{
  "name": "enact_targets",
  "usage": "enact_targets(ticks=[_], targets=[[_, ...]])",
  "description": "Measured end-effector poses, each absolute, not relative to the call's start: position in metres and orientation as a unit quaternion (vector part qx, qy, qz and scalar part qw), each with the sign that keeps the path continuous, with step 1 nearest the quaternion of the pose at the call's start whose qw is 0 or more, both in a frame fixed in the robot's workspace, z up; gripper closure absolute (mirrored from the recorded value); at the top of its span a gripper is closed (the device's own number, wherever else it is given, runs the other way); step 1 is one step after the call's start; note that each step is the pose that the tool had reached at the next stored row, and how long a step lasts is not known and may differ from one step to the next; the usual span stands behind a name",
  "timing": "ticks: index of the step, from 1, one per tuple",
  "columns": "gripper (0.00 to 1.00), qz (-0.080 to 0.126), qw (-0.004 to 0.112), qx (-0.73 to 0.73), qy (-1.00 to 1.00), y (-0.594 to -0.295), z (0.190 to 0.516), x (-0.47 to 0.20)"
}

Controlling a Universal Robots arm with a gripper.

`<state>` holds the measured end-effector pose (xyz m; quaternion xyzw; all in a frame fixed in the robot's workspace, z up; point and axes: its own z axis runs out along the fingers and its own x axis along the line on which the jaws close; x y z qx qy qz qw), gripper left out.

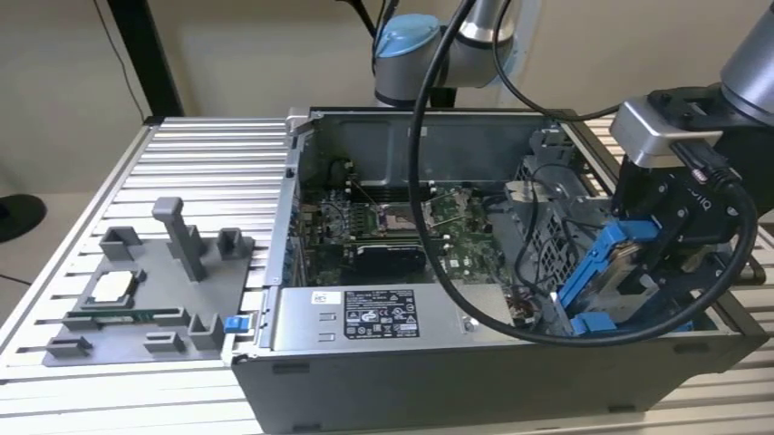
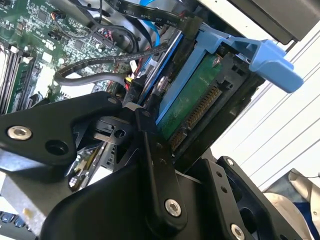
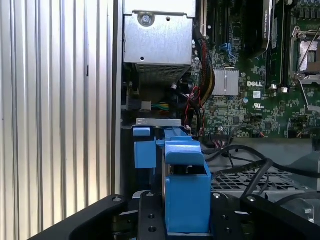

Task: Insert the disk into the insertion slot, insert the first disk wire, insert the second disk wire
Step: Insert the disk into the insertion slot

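Both flat faces of the disk point(image 1: 608, 272) pinched between the fingers of the gripper point(image 1: 639, 272); closed down to the drive's thickness, nothing else in the grip. Standing on edge, tilted, blue carrier tab point(image 2: 270, 57) uppermost, at the end of the case point(image 1: 484, 385) on the exterior view's right, by its near corner. Positioned over the insertion slot point(image 1: 542, 237), lower end down near the blue rails, upper part well above the case rim; cannot tell whether touching the rails.

In the second wrist view: green board side of the disk point(image 2: 192, 107) with connector row exposed, one black finger point(image 2: 152, 145) flat against one face, the other against the opposite face.

In the first wrist view: blue carrier of the disk point(image 3: 186, 192) centred between the finger bases, perforated grey metal of the insertion slot point(image 3: 240, 181) just beside, black cables point(image 3: 240, 152) draped across it.

Motherboard point(image 1: 400, 227) on the case floor. Power-supply box point(image 1: 362, 317) along the case's near edge, apart from the disk. Case on slotted table point(image 1: 206, 154); grey fixture tray point(image 1: 145, 304) near the table's corner on the exterior view's left.
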<state>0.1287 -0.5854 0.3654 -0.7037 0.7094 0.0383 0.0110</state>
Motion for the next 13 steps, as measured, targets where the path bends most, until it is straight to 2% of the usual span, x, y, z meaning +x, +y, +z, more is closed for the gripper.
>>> enact_targets(ticks=[1,6,13], targets=[[0.00,0.038,0.011,-0.704,0.709,-0.585,0.365,0.129],[0.00,0.038,0.011,-0.703,0.710,-0.585,0.366,0.129],[0.00,0.038,0.011,-0.703,0.710,-0.585,0.386,0.129]])
